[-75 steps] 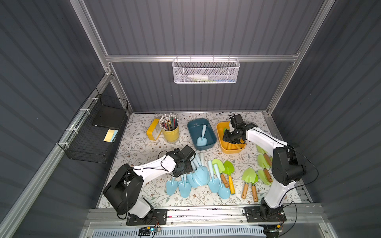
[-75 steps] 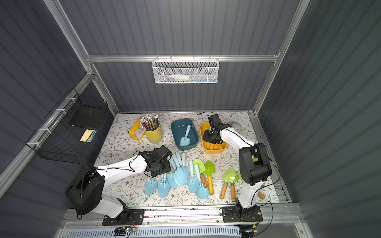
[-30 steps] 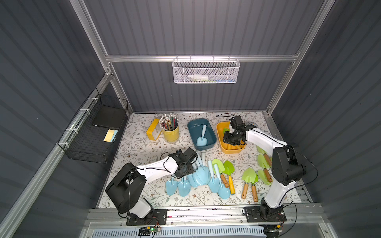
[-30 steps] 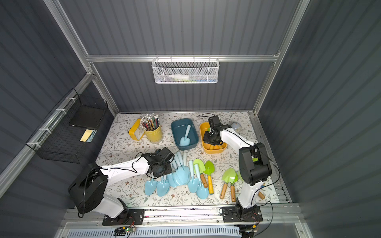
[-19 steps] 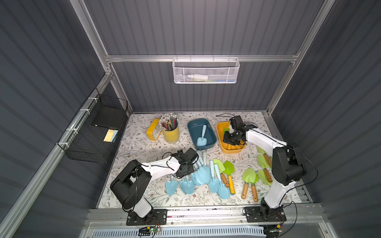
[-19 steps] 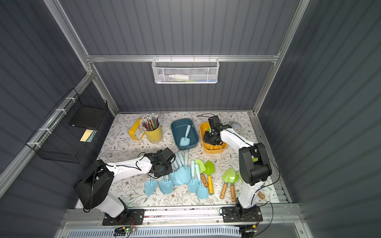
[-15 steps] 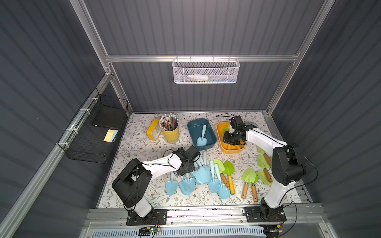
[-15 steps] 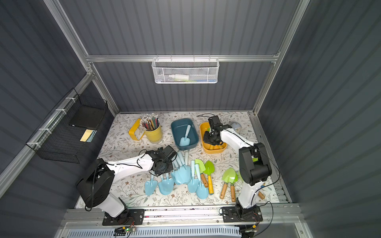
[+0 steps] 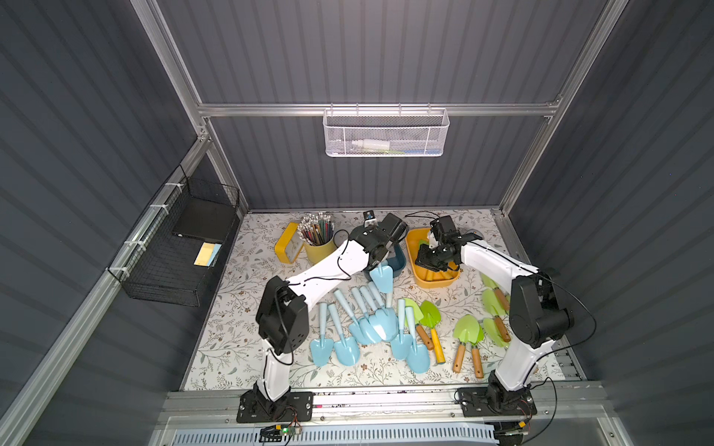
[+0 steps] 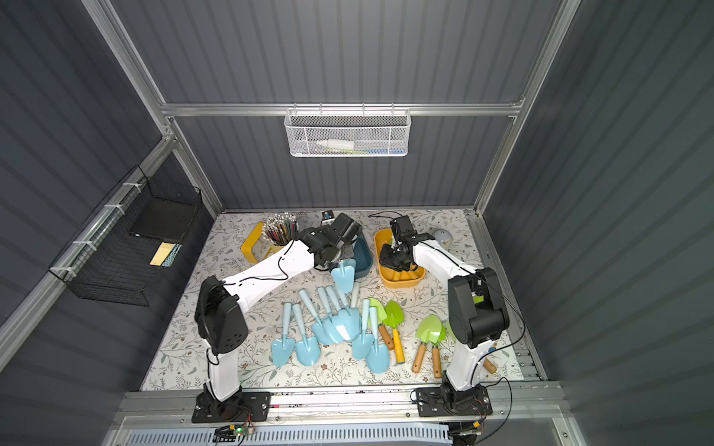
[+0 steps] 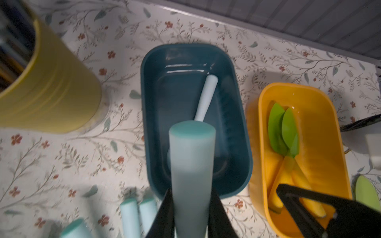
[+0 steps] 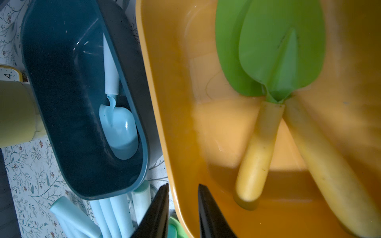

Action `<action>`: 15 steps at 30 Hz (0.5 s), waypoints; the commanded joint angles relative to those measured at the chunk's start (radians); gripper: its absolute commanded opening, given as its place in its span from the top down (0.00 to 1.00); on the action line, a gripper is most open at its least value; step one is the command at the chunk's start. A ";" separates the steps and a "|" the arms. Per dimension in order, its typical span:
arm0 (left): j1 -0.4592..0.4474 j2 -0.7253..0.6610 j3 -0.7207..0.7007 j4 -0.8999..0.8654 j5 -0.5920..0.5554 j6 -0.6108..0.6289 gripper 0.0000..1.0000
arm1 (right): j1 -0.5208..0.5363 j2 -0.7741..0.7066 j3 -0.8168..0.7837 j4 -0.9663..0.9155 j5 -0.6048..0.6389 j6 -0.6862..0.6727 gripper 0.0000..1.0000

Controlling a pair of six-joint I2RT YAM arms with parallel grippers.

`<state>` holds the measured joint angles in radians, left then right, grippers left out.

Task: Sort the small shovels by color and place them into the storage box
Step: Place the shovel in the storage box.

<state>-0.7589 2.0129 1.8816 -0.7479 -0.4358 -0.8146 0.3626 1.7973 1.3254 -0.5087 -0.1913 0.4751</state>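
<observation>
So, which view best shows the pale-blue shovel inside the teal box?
Right wrist: the pale-blue shovel shows whole, blade and handle. Left wrist: only its handle. In both top views the left arm hides it.

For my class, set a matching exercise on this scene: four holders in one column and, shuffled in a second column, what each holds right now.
Holders
1 teal box
2 yellow box
3 yellow cup
4 left gripper

Contents
A pencils
B gripped blue shovel
C two green shovels
D loose blue shovel

Pairs: 1-D, 2-C, 3-A, 4-B
</observation>
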 commanded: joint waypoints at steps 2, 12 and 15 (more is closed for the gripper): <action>0.083 0.122 0.134 0.085 -0.021 0.123 1.00 | 0.004 -0.059 0.016 -0.010 0.053 -0.006 0.71; 0.205 0.266 0.166 0.243 -0.006 0.204 1.00 | 0.002 -0.070 0.019 -0.031 0.077 -0.017 0.71; 0.205 0.297 0.149 0.245 0.031 0.200 1.00 | 0.001 -0.060 0.023 -0.037 0.083 -0.010 0.71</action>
<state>-0.5293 2.2814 2.0525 -0.5407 -0.4484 -0.6464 0.3626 1.7321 1.3258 -0.5236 -0.1303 0.4671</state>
